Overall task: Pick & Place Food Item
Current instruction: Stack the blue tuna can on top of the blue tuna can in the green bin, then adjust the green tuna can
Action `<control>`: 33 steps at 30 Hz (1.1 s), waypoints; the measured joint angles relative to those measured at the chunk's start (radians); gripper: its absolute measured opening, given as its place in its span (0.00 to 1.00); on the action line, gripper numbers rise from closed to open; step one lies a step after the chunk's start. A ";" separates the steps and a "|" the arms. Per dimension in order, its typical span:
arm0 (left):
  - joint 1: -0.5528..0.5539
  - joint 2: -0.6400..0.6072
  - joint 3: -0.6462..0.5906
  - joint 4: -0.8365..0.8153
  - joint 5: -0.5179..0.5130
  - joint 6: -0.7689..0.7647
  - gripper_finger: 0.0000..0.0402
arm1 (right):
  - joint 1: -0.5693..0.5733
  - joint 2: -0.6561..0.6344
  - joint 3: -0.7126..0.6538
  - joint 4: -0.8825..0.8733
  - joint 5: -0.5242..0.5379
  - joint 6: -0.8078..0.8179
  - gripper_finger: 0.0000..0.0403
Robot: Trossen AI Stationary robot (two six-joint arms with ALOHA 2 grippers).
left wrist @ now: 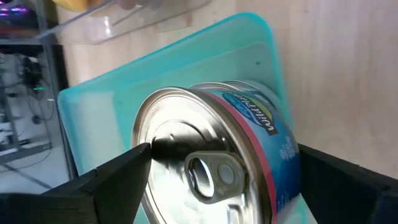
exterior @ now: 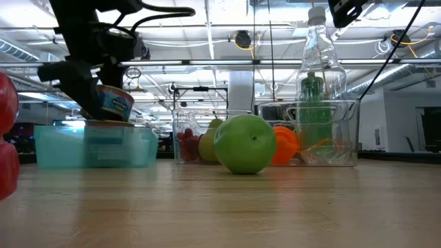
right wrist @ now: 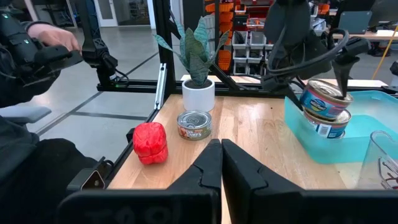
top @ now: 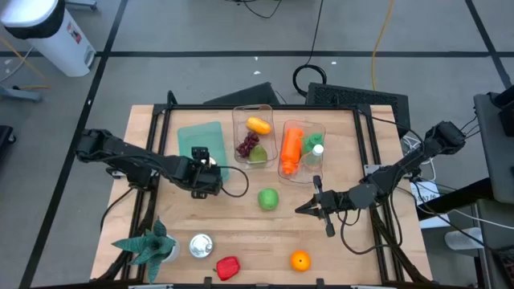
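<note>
The left gripper (top: 206, 178) holds a round metal food can with a blue label and a pull-tab lid (left wrist: 217, 162), its two dark fingers spread wide and pressing the can's opposite sides. In the left wrist view the can lies tilted between them, lid turned toward the camera. The can hangs over the near end of the shallow teal plastic bin (top: 201, 143), which sits on the light wooden table (top: 241, 233) just left of two clear plastic containers.

In the right wrist view a second blue-labelled can (right wrist: 326, 124) sits inside the bin directly under the held one, and the two appear to touch or nearly so. That is the relation the release likely turns on: the held can is tilted rather than flat above the lower can, so it may slide off to one side when let go.

The right gripper (top: 309, 207) waits with fingers closed near the green apple (top: 268, 198), well apart from the bin.
</note>
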 joint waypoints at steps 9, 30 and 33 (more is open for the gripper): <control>0.007 0.001 0.021 -0.009 0.029 0.004 0.94 | 0.000 0.000 0.000 0.000 0.000 0.000 0.00; -0.071 0.000 0.237 -0.183 -0.035 -0.039 0.94 | 0.000 0.000 0.000 0.000 0.000 -0.007 0.00; -0.128 -0.006 0.332 -0.206 -0.049 -0.092 0.94 | 0.000 0.000 0.000 -0.003 0.000 -0.002 0.00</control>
